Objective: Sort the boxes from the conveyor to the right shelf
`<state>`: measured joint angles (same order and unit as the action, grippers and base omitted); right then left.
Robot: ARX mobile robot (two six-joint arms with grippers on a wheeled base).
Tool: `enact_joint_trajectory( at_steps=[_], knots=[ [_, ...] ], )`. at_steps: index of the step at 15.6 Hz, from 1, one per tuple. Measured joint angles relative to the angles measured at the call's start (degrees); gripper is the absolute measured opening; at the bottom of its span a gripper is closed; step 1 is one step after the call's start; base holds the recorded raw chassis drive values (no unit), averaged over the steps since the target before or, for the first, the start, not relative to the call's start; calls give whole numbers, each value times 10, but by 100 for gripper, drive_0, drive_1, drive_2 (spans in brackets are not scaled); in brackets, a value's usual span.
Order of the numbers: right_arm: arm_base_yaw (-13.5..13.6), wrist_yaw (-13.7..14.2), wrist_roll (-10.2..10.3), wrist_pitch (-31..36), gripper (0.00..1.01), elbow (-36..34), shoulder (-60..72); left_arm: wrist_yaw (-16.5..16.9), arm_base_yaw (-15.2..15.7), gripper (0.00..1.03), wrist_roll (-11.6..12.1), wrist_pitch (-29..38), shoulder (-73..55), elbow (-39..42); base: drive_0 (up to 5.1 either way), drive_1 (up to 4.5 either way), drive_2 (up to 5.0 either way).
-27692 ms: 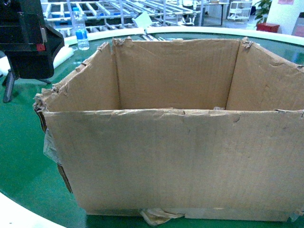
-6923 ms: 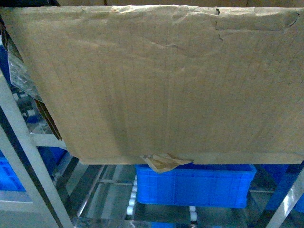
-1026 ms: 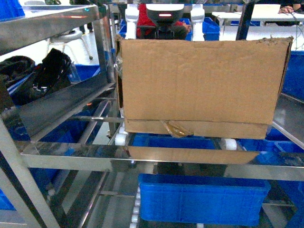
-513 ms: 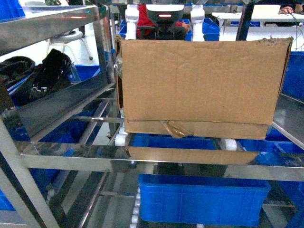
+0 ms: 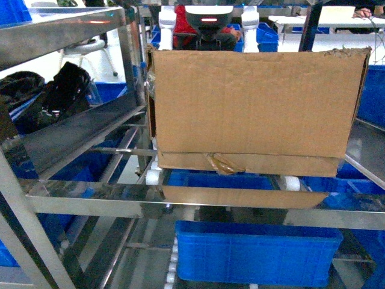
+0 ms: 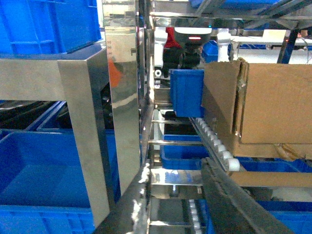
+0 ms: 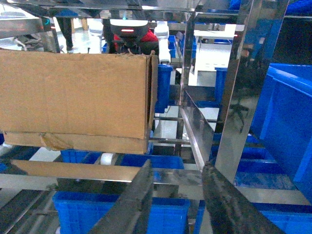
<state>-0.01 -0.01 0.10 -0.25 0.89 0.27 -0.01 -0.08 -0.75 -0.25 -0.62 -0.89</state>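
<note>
Carton (image 5: 252,108) on shelf (image 5: 180,201) rollers, jaws apart

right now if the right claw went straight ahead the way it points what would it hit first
Probably the shelf: its slanted steel side rail lies directly beyond the open right claw. The carton sits off to the left of that line. Depth is hard to judge.

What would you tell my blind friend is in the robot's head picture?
A big brown cardboard box sits on the white rollers of a shiny steel shelf, with a blue plastic crate on the tier below. No gripper shows.
</note>
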Motion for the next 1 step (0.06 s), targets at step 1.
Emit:
enact_joint_trajectory(
  at_steps=[1],
  knots=[
    [0,0,0,0,39,0,0,0,0,38,0,0,0,0,0,0,0]
  ],
)
